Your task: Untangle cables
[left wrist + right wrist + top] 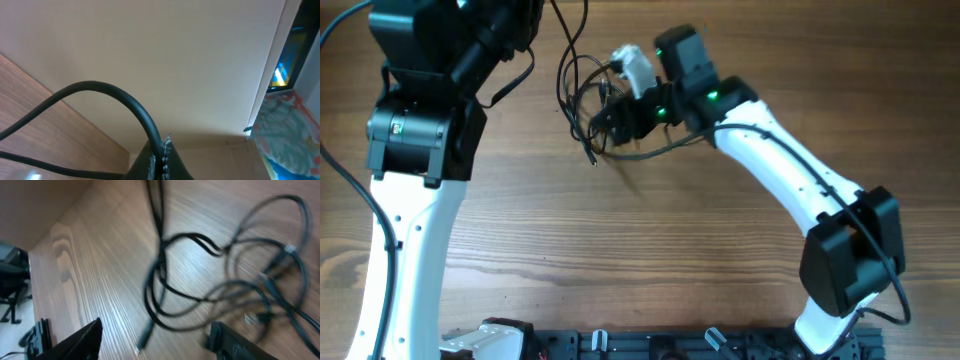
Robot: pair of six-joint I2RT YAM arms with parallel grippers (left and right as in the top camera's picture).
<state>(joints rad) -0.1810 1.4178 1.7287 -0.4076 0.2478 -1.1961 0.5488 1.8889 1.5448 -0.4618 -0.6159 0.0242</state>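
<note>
The cables (582, 95) hang as a loose tangle of thin black loops above the wooden table at top centre. One strand (567, 35) runs up from the tangle to the top edge by my left arm. In the left wrist view my left gripper (162, 152) is shut on a black cable (100, 87) that arcs off to the left, raised off the table. My right gripper (610, 122) hovers over the tangle's right side. In the right wrist view it (157, 345) is open and empty, with the loops (225, 280) and a plug end (145, 337) beyond its fingers.
The left arm (420, 130) stands along the table's left side and the right arm (790, 170) reaches in from the lower right. A black rail (670, 345) runs along the front edge. A wall (175, 60) fills the left wrist view.
</note>
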